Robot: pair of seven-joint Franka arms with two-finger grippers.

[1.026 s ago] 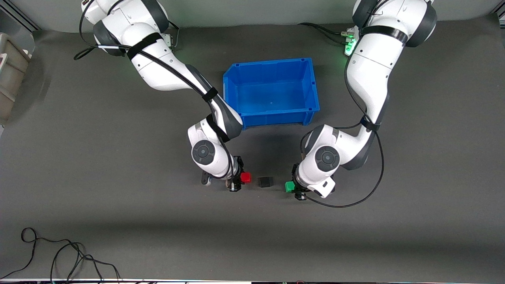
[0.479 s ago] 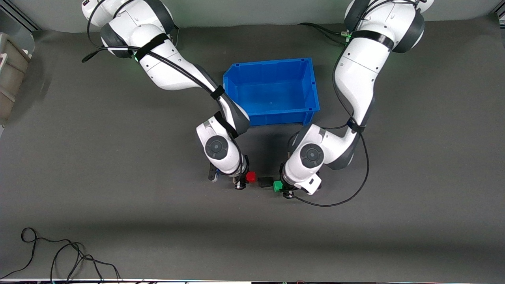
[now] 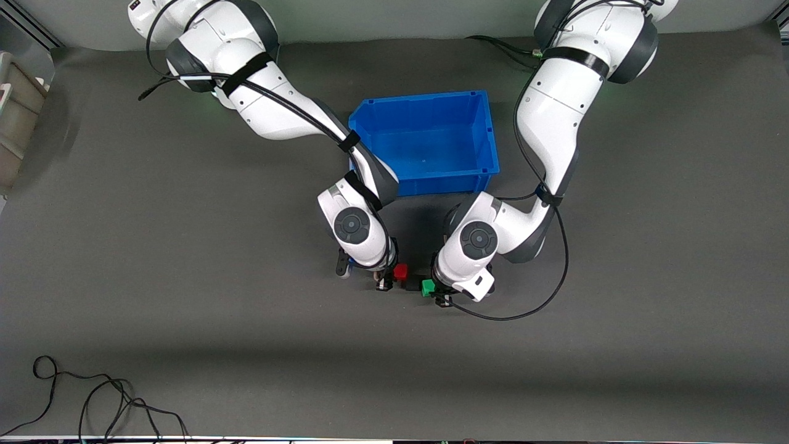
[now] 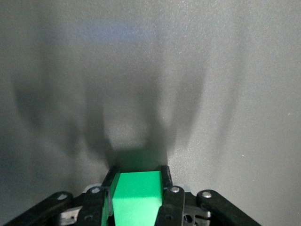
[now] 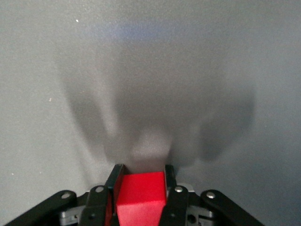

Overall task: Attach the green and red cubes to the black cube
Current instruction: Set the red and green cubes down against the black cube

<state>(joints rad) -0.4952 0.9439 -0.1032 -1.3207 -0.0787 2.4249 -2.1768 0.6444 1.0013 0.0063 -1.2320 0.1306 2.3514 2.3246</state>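
Both grippers sit low over the middle of the table, on the side of the blue bin (image 3: 425,140) toward the front camera's edge, and each has its fingers closed on a cube. Right gripper (image 3: 389,280), reaching from the right arm's end, pinches the red cube (image 3: 401,272) by two opposite faces; the right wrist view shows the red cube (image 5: 141,197) snug between the two black fingers (image 5: 172,190), its forward face bare. Left gripper (image 3: 439,292) clamps the green cube (image 3: 428,287) the same way, as the left wrist view confirms (image 4: 136,197). Holding by the sides, I judge, leaves each cube's leading face free to meet the black cube (image 3: 412,285), which lies on the mat between the two coloured cubes, only a dark sliver of it showing and seemingly touching or almost touching both; contact cannot be settled. Nothing else stands between the coloured cubes. The bin's wall is close to the arms' elbows, nearer the bases' edge. A loose cable (image 3: 92,394) curls by the corner at the right arm's end of the front camera's edge, and a grey container (image 3: 15,117) sits at that same end of the table, both well apart.
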